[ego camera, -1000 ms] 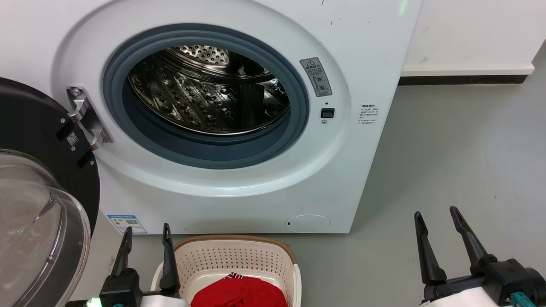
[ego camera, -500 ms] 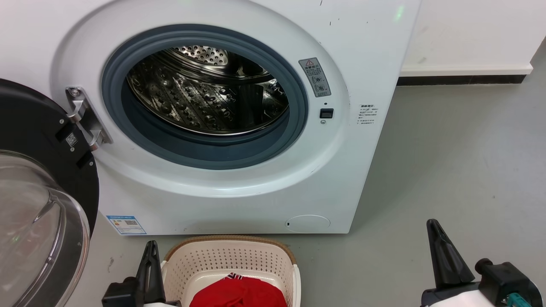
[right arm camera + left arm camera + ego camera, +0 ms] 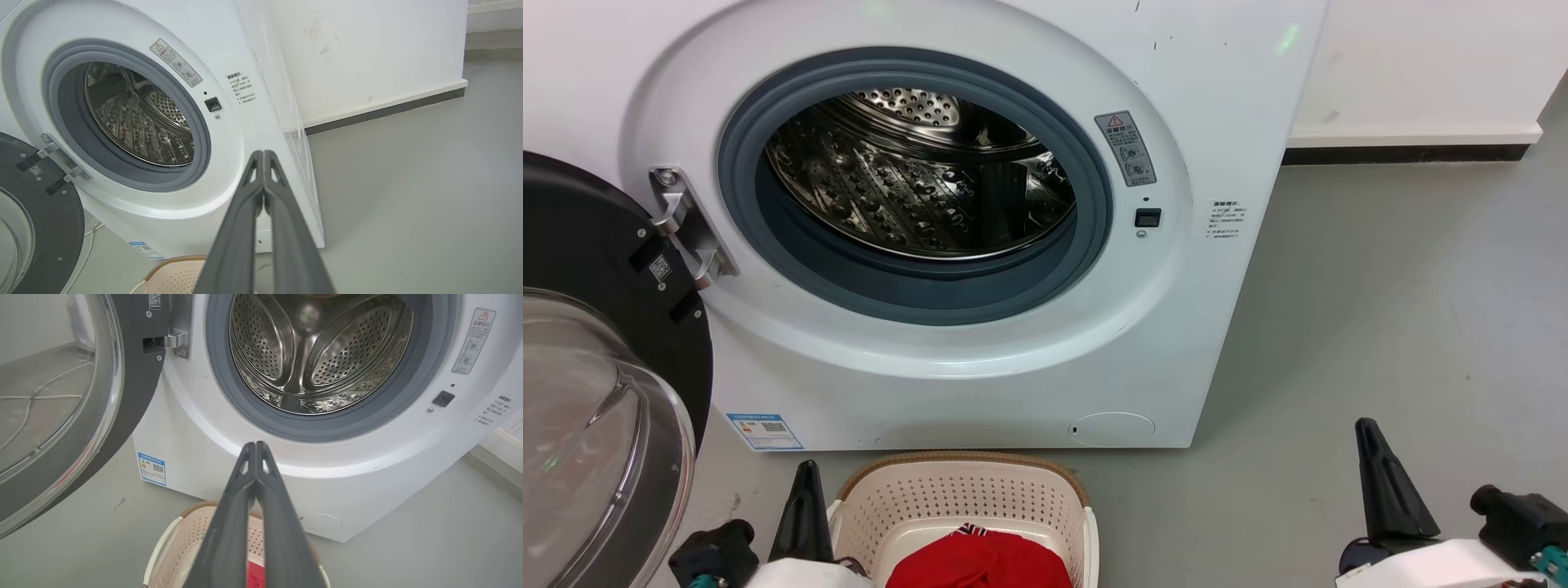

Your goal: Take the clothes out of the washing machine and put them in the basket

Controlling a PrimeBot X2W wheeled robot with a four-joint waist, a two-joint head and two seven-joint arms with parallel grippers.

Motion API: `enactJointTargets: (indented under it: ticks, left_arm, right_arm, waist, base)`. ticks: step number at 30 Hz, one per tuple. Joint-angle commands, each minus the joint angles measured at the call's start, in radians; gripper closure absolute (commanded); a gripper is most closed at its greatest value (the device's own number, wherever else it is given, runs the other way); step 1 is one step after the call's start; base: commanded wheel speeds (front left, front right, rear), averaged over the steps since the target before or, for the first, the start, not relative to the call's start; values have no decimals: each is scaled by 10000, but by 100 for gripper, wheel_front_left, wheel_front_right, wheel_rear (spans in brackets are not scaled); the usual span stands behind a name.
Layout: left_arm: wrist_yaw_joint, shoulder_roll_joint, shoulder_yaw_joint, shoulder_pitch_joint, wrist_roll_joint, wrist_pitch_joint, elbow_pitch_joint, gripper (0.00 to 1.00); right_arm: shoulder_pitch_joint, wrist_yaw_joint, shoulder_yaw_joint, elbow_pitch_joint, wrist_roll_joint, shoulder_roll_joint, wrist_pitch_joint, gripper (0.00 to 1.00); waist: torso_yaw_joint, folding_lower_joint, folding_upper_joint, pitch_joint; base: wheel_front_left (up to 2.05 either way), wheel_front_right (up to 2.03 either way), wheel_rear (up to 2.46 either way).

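- The clothes point(image 3: 978, 563) — red garments of thin fabric, a scrap of white and red striped trim showing — lie heaped in the cream perforated plastic basket point(image 3: 964, 459) with the brown woven-look rim. It stands on the grey floor point(image 3: 1380, 286) just in front of the machine.
- The large white front-loading washing machine point(image 3: 1013, 392) has its round black-rimmed glass door point(image 3: 596, 408) swung wide. Its perforated steel drum point(image 3: 915, 188) shows bare metal as far in as we can see.
- Our left gripper point(image 3: 255, 446) is clenched on nothing, fingers pressed together, just beside the basket's left edge. Our right gripper point(image 3: 263, 154) is likewise closed and empty, well off to the right above the floor.
- We judge the task done, or very nearly — all that is left would be a check of the drum's near bottom, hidden behind the grey rubber ring point(image 3: 931, 302).
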State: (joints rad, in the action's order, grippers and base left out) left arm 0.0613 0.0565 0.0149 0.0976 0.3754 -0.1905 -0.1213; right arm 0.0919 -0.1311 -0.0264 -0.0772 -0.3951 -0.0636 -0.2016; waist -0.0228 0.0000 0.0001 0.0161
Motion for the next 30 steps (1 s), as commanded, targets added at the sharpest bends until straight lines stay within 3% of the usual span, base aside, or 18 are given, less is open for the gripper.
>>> enactJointTargets:
  ticks: [1, 30]
  left_arm:
    - [-74, 69, -72, -280, 451, 67, 85, 100]
    - [-787, 152, -378, -987, 5080, 1068, -395, 100]
  right_arm:
    - [-319, 1, 18, 61, -474, -92, 56, 100]
    - [-972, 2, 243, -569, -5141, -240, 984, 100]
  waist:
    - [4, 0, -1, -2]
    - [64, 0, -1, -36]
  base:
    - [0, 0, 0]
    - [0, 0, 0]
